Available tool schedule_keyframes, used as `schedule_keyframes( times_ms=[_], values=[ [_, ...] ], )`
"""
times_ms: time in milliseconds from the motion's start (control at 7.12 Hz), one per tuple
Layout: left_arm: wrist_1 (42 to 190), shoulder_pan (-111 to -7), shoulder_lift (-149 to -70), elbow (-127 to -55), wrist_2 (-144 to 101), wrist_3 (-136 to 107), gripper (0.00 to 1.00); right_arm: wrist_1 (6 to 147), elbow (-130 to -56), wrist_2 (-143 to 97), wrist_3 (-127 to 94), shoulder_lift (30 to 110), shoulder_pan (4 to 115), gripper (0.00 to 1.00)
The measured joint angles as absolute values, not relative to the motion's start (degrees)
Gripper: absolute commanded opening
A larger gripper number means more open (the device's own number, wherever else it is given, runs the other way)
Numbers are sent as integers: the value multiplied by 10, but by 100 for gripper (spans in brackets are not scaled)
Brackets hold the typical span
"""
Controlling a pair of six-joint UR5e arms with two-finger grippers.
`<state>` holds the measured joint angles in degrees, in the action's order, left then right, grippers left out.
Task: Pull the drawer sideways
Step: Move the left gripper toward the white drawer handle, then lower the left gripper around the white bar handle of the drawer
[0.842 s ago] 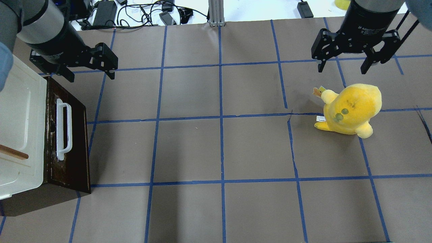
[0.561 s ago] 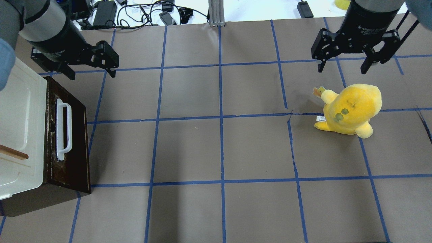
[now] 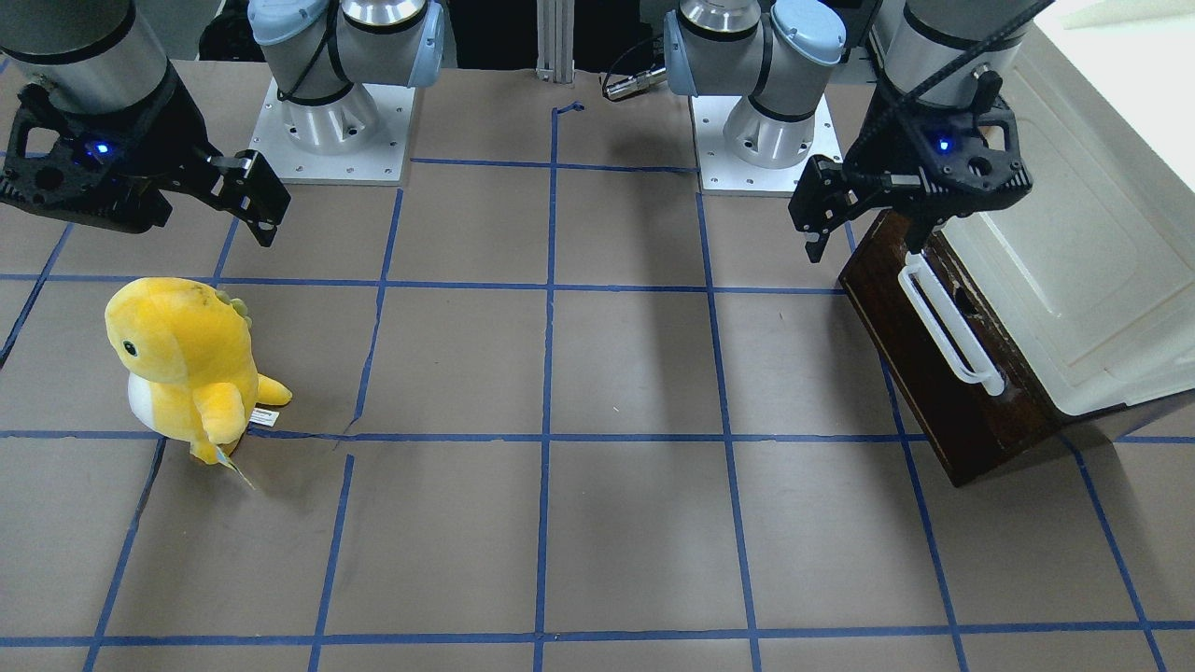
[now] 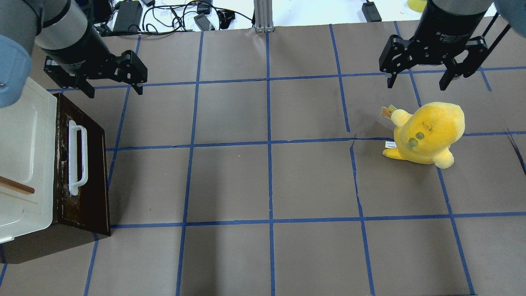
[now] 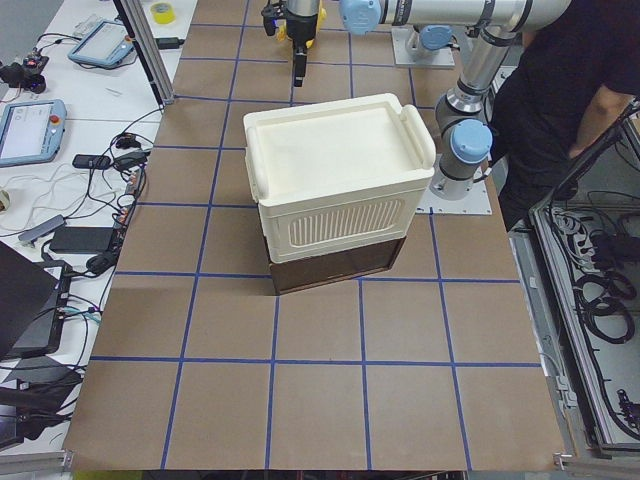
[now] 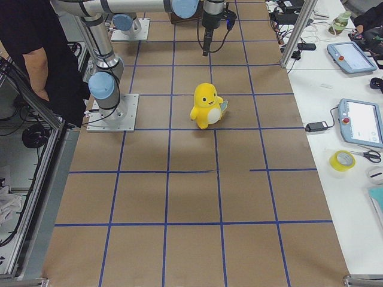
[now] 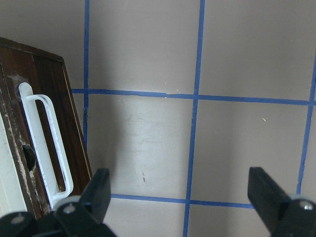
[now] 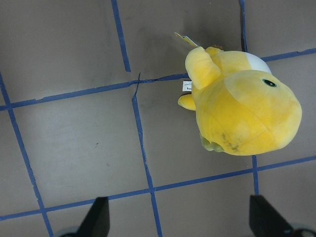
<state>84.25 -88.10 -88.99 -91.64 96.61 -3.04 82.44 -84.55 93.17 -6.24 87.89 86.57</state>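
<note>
Overhead exterior view has my left gripper (image 4: pixel 114 88) hovering wide open and empty, just past the far end of the shallow drawer with dark brown wooden front (image 4: pixel 93 172), which looks pushed in under the cream cabinet (image 4: pixel 24 144). I judge this the approach. Next I must drop, straddle its long white bar handle (image 4: pixel 73 160) and close. My right gripper (image 4: pixel 416 82) hangs open and empty near the yellow plush dinosaur (image 4: pixel 427 131), well apart from the drawer. Nothing seems to block the way.

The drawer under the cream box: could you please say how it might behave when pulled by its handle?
The drawer has a wooden front, so probably stiff. Its white handle looks smooth, maybe slippery. The wooden unit under the cream box seemingly rests on the paper, so everything might slide.
</note>
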Motion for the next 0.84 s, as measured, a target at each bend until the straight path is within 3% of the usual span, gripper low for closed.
schedule_keyframes(
  times_ms=[842],
  values=[
    [820,-1000,-1035,-989,1330,-247,100,824,-846,932,-62,879,866,100]
  ],
)
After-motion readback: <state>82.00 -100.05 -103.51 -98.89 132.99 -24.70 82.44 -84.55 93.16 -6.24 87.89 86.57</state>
